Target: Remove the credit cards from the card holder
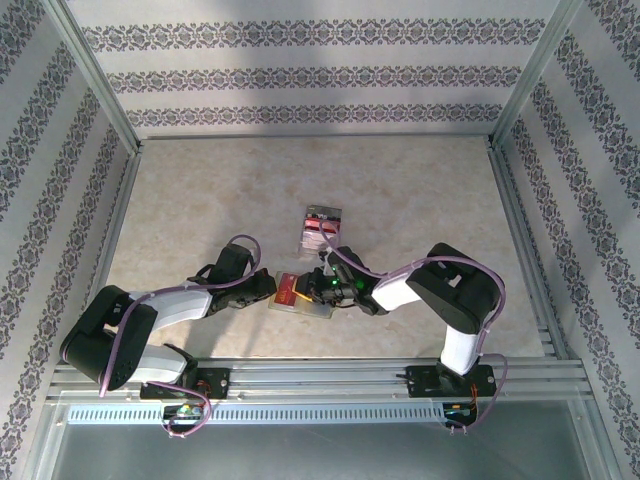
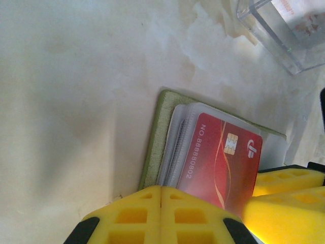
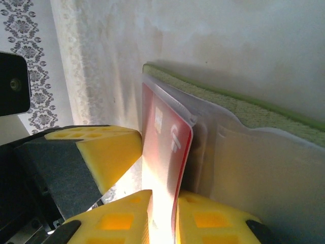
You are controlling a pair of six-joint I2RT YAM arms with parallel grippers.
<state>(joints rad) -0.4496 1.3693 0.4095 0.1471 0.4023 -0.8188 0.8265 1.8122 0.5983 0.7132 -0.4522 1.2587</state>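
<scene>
The olive-green card holder (image 1: 303, 303) lies open on the table between the two arms, its green edge (image 2: 152, 147) and greyish translucent pockets (image 3: 264, 168) facing up. A red credit card (image 2: 223, 162) with a chip and a yellow curve sticks partway out of a pocket. My right gripper (image 3: 162, 213) is partly open around that card's (image 3: 165, 147) free end. Over the holder's opposite edge sits my left gripper (image 2: 161, 203), shut, fingers pressed together with the pockets running beneath them. From above, the left gripper (image 1: 268, 290) and right gripper (image 1: 318, 288) meet over the holder.
A clear plastic tray (image 1: 321, 228) with red-and-white contents stands just beyond the holder; its corner (image 2: 284, 30) is close in the left wrist view. Patterned walls enclose the table on three sides. Bare tabletop (image 1: 200, 200) stretches left and back.
</scene>
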